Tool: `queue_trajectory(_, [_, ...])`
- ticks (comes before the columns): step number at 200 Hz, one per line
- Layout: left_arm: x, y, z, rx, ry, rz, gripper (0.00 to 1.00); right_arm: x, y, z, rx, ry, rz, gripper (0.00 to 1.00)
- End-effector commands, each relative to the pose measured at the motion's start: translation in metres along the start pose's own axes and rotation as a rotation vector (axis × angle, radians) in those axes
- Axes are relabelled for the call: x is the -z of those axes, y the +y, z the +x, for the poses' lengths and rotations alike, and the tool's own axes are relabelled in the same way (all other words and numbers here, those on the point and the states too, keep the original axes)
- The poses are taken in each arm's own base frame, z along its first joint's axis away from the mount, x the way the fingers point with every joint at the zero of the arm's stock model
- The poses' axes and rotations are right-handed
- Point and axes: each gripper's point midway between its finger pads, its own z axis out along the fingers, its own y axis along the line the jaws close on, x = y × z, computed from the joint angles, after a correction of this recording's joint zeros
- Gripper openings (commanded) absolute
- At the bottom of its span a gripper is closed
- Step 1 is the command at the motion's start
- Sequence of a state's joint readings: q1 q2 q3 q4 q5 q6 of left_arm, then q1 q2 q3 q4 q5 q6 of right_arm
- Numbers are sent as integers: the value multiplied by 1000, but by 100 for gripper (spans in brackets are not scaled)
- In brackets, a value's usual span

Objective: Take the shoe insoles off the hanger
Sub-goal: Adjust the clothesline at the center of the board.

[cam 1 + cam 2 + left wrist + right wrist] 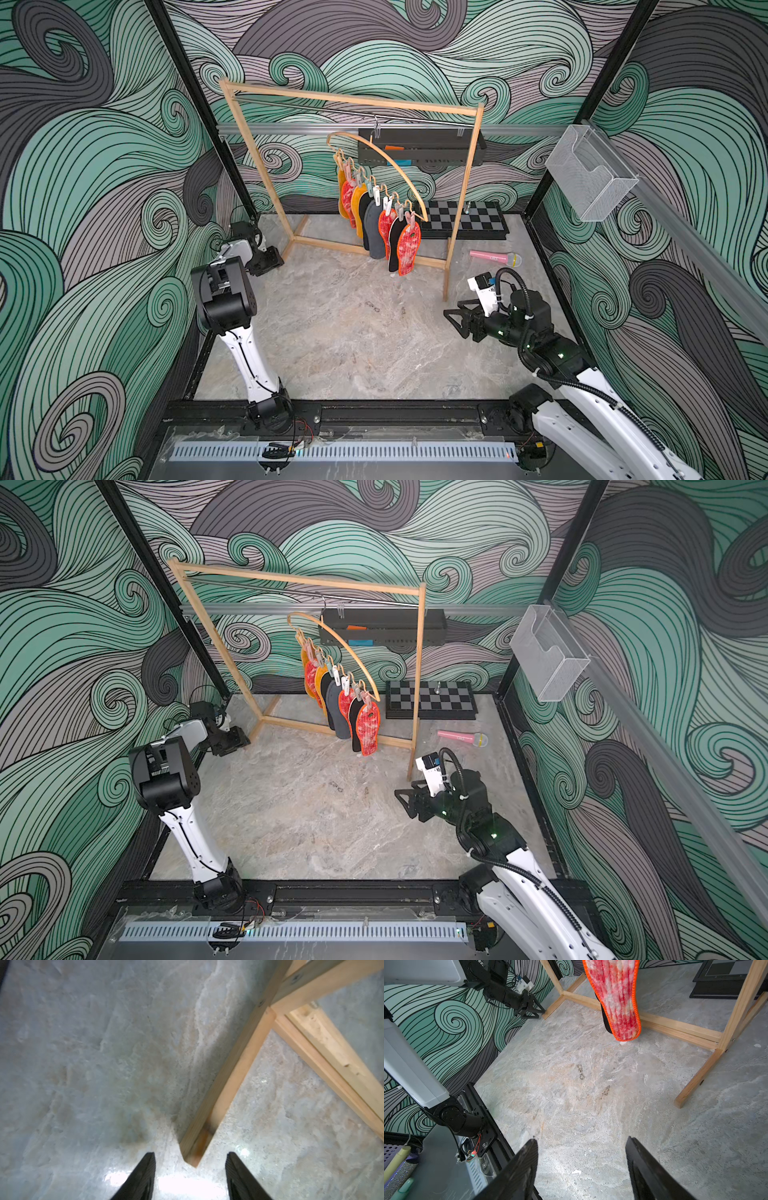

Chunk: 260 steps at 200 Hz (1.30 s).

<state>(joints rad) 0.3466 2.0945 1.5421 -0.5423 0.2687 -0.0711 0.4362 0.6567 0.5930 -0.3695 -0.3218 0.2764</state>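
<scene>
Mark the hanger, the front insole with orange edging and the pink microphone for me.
hanger [397,165], in a top view, on its wooden bow.
front insole [620,1001], right wrist view, on its mottled face.
pink microphone [490,256], in a top view, on its handle.

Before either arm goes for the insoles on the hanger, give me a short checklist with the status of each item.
1. All shoe insoles pegged on the hanger, none on the table: ok.
2. Empty left gripper, fingers apart: ok.
3. Empty right gripper, fingers apart: ok.
4. Gap between left gripper and the wooden rack foot: cannot tell; the foot's end sits right by the fingers.
5. Bare table between right gripper and the nearest insole: ok.
</scene>
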Motion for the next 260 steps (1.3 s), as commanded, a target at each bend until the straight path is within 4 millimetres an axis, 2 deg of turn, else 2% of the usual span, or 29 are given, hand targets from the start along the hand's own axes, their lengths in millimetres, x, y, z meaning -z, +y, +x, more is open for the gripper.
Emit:
queue_trajectory(1, [-2, -7, -10, -21, 23, 38, 56, 3, 8, -7, 1, -25, -35, 68])
queue_trajectory(43, [-10, -12, -17, -26, 36, 53, 54, 2, 7, -6, -4, -20, -33, 68])
queue_trajectory(81, [-20, -15, -10, -39, 87, 25, 47, 0, 6, -6, -7, -11, -32, 68])
queue_trajectory(104, [-25, -20, -1, -82, 118, -12, 38, -1, 5, -4, -9, -6, -30, 68])
queue_trajectory(115, [-27, -22, 4, -104, 137, -40, 36, -1, 7, -10, 1, -31, -36, 67])
queue_trajectory(126, [-28, -23, 8, -123, 150, -54, 27, -1, 5, -10, -2, -29, -32, 67])
queue_trajectory(138, [-27, -24, 12, -144, 160, -80, 26, -1, 5, -10, -4, -30, -34, 67])
queue_trajectory(173, [-17, -27, 19, -188, 156, -113, 14, -1, 3, -9, -10, -31, -30, 67])
queue_trajectory(179, [-15, -29, 21, -194, 157, -112, 10, -1, 3, -9, -11, -32, -30, 67])
queue_trajectory(205, [-3, -33, 33, -211, 162, -114, 6, -1, -1, -12, -20, -43, -22, 67])
queue_trajectory(212, [2, -34, 36, -218, 157, -116, 2, 0, -2, -13, -25, -46, -22, 67])
queue_trajectory(233, [19, -38, 49, -220, 166, -114, 2, 1, -4, -15, -35, -56, -20, 67])
queue_trajectory(260, [35, -39, 77, -208, 226, -108, 3, 3, -7, -19, -43, -73, -18, 67])
